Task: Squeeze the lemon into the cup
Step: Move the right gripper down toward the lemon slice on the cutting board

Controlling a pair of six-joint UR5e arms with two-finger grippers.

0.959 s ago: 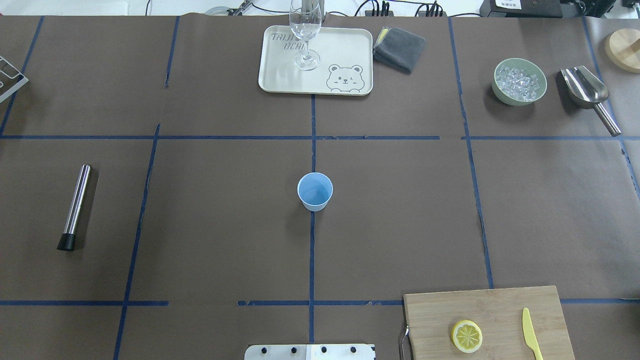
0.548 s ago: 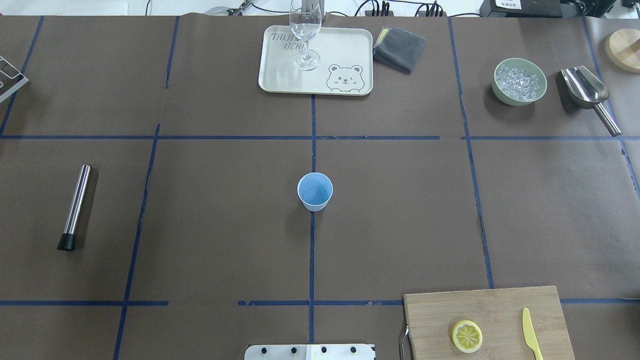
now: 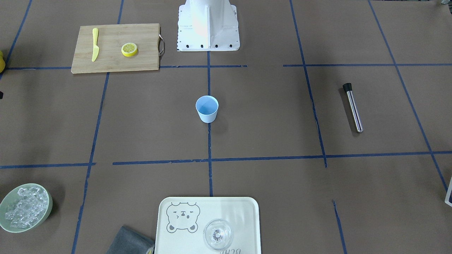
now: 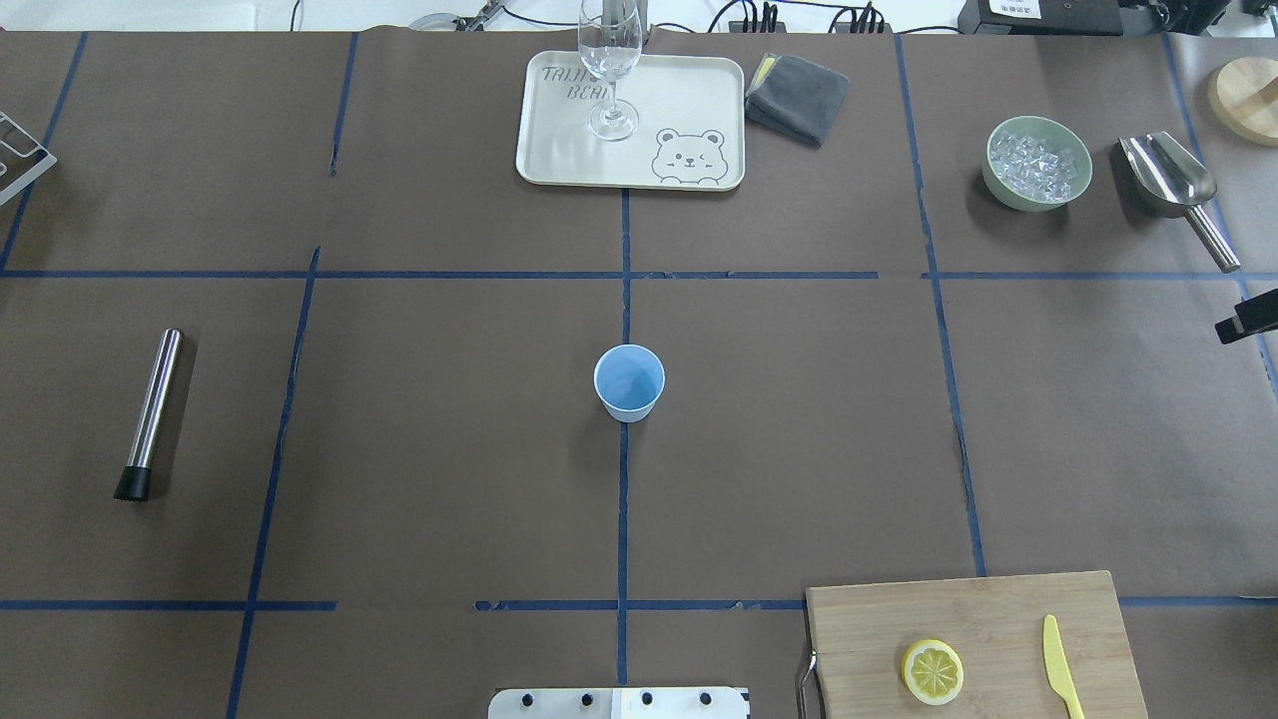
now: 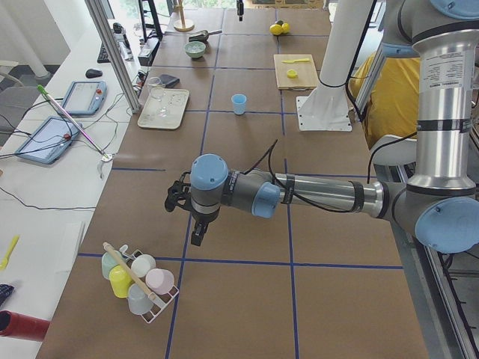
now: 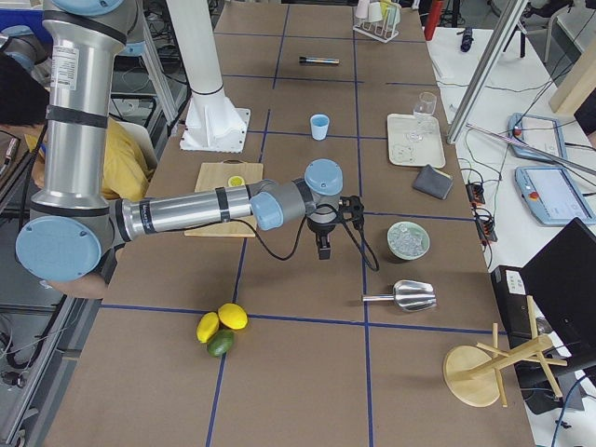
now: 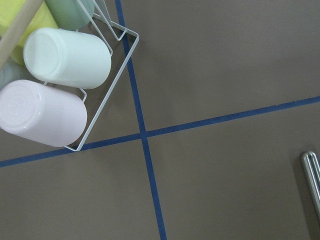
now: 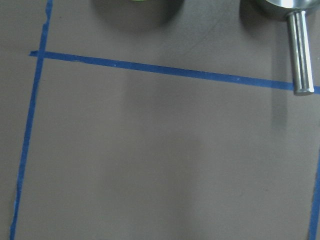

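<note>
The light-blue cup stands upright at the table's centre, also in the front view. One lemon slice lies flat on the wooden cutting board at the near right, beside a yellow knife. My right gripper hangs over bare table between the board and the ice bowl; only a black tip shows at the overhead view's right edge. My left gripper hangs near the cup rack, far from the cup. I cannot tell whether either is open or shut.
A tray with a wine glass and a grey cloth sit at the back. A green bowl of ice and metal scoop are back right. A steel muddler lies left. The cup rack stands by my left gripper.
A black tip of my right gripper has come into the overhead view at its right edge. The cup, lemon slice and other things have not moved.
</note>
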